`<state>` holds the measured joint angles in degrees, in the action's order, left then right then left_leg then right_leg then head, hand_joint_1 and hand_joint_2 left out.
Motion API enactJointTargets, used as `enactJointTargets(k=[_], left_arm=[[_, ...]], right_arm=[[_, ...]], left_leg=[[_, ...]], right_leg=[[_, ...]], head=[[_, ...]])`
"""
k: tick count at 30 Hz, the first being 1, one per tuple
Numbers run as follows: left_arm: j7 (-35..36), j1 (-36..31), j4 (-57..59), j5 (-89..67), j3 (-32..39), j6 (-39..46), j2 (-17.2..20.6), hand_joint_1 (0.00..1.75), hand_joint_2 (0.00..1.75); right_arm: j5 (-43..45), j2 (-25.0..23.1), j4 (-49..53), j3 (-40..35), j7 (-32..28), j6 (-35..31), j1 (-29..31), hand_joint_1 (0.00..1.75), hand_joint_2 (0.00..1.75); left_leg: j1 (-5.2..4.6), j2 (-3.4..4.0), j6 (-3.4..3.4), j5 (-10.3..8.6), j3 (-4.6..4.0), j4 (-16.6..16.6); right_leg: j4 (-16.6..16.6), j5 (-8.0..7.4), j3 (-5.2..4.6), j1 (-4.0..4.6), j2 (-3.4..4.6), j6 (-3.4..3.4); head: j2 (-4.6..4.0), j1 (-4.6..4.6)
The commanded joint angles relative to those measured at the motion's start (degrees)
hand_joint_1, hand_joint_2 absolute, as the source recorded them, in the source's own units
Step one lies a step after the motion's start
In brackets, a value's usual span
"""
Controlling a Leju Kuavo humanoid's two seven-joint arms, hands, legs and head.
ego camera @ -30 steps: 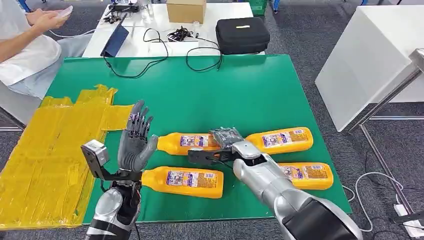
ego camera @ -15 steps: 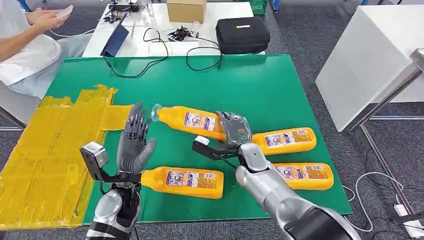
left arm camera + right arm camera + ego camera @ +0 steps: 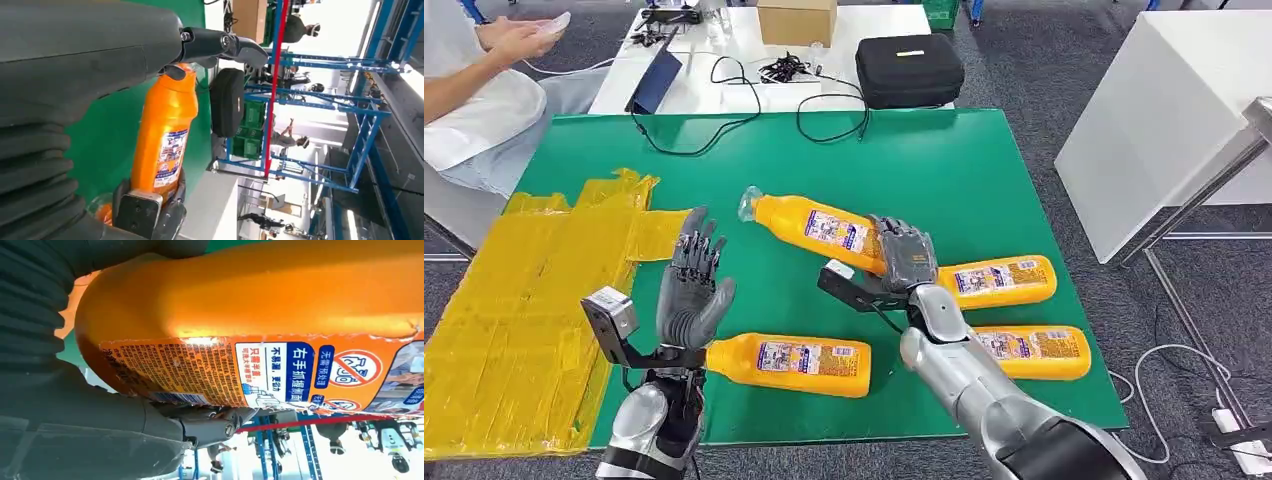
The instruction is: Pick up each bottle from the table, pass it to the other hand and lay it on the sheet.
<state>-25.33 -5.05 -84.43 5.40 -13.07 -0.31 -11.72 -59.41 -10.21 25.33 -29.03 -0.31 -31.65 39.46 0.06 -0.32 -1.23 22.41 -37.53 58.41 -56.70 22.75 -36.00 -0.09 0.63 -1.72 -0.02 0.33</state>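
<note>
A black case (image 3: 909,70), a cardboard box (image 3: 796,20) and tangled black cables (image 3: 754,95) are seen on the white table (image 3: 614,90); a person (image 3: 474,90) is seated beside it.

You have four orange bottles: one (image 3: 814,227) raised, three lying on the green table (image 3: 984,170) at near left (image 3: 789,364), right (image 3: 996,281) and near right (image 3: 1034,353). One yellow sheet (image 3: 514,320) lies left.
</note>
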Motion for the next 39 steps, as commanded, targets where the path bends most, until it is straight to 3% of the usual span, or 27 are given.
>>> enactJointTargets(k=[1,7,9,10,14,23,30,39], left_arm=[[-0.64,0.46,-1.22,-0.83,-0.67,2.07,1.30,0.00,1.75],[0.37,-0.28,-2.92,-4.18,-2.45,2.21,2.58,0.00,1.75],[2.12,-1.25,-3.08,-5.56,-3.55,1.71,3.08,0.00,1.75],[7.64,-2.98,-2.30,-7.09,-5.22,0.32,3.96,0.00,1.75],[9.65,-6.25,-0.77,-6.40,-6.44,-0.03,4.08,0.00,1.75],[10.09,-6.61,-1.65,-6.26,-7.64,0.50,4.95,0.00,1.75],[10.09,-6.95,-1.51,-6.06,-7.81,0.55,4.94,0.00,1.75],[9.70,-6.88,-2.19,-4.34,-8.38,0.36,5.30,0.00,1.75]], right_arm=[[7.43,0.30,17.22,11.74,-10.52,-8.35,-4.60,1.75,1.75],[19.56,-0.82,38.37,14.03,-16.94,-1.87,-14.35,1.75,1.75],[23.54,-1.51,43.84,13.02,-19.20,0.59,-18.13,1.75,1.75],[27.23,-2.63,48.66,11.97,-21.89,2.09,-22.22,1.75,1.75],[32.19,-2.47,55.64,6.91,-23.25,3.06,-28.47,1.75,1.75],[39.29,-1.88,56.32,6.70,-25.14,7.82,-30.26,1.75,1.75],[38.63,-2.40,54.89,5.57,-25.48,8.08,-29.98,1.75,1.75],[34.27,-3.39,45.69,0.42,-24.10,7.71,-26.85,1.75,1.75]], left_leg=[[0.00,0.00,0.05,0.07,0.10,0.00],[0.02,-0.09,0.10,0.20,0.33,0.02],[0.00,-0.13,0.05,0.05,0.06,-0.03],[0.03,-0.16,0.09,0.14,0.23,-0.01],[0.06,-0.31,0.11,0.16,0.26,0.00],[0.02,-0.16,0.05,0.06,0.06,-0.03],[0.03,-0.13,0.10,0.16,0.32,-0.04],[0.01,0.00,0.07,0.11,0.24,-0.07]], right_leg=[[-0.01,0.08,0.11,0.01,-0.05,0.01],[-0.03,0.22,0.37,0.03,-0.16,0.03],[0.01,0.08,0.11,0.00,-0.14,0.02],[0.00,0.17,0.29,0.04,-0.20,0.04],[-0.01,0.24,0.34,0.06,-0.35,0.06],[0.03,0.07,0.10,0.02,-0.15,0.03],[0.03,0.17,0.35,0.03,-0.17,0.05],[0.06,0.08,0.24,0.01,-0.03,0.03]], head=[[0.00,0.02],[0.00,0.04],[0.00,0.02],[0.00,0.02],[0.00,0.02],[0.00,0.02],[0.00,0.02],[0.00,0.02]])
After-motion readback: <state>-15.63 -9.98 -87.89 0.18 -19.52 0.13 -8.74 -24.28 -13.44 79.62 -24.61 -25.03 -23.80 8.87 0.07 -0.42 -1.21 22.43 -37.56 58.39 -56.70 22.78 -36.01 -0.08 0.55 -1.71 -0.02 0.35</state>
